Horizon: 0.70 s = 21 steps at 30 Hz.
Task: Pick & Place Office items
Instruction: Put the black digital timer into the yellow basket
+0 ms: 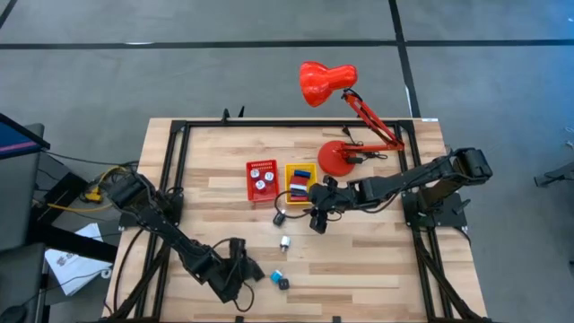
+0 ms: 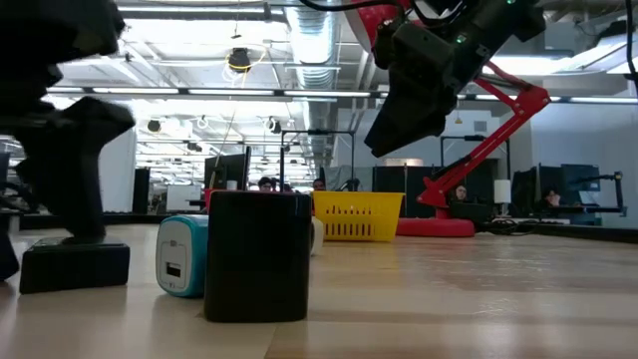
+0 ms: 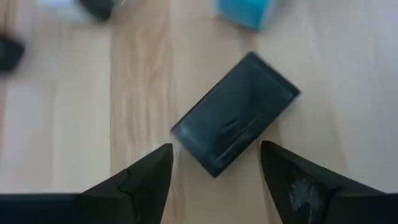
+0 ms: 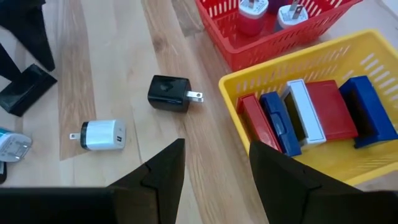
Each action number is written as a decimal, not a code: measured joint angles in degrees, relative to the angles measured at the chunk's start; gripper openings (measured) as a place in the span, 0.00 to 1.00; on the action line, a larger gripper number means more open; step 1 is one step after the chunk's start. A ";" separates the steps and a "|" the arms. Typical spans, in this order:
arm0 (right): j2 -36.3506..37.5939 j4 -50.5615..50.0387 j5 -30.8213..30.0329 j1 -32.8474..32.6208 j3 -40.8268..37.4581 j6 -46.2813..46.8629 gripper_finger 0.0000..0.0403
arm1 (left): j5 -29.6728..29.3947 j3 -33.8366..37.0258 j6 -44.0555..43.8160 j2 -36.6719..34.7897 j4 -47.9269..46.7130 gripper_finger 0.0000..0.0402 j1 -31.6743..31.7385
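Boxy matte black charger (image 2: 257, 255) stands at lower centre on the pale wood-grain tabletop (image 1: 377, 256), clear of the left pincer (image 3: 214, 171) fingers standing apart, near the bottom edge, while the right pincer (image 4: 214, 165), apart and empty, hovers beside the yellow mesh bin (image 4: 348, 56).

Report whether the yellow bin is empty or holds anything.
Not empty. The right wrist view shows the yellow bin holding a row of flat pieces standing side by side: red, blue, white, red, blue.
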<state>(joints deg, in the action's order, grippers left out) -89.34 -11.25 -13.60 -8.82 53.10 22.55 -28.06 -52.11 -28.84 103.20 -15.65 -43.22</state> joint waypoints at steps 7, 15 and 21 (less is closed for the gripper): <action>0.00 -0.03 0.01 -0.01 0.00 0.00 0.43 | 1.56 0.11 15.21 0.15 5.49 0.58 2.68; 0.00 -0.06 0.21 -0.15 0.02 0.00 0.43 | 17.09 0.08 18.66 0.07 7.03 0.57 8.21; 0.00 -0.06 0.21 -0.15 0.02 0.00 0.43 | 19.02 0.04 21.31 0.04 7.09 0.52 9.28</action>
<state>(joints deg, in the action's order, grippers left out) -89.34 -11.31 -13.39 -8.97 53.12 22.55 -9.04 -52.07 -7.52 103.24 -8.56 -33.93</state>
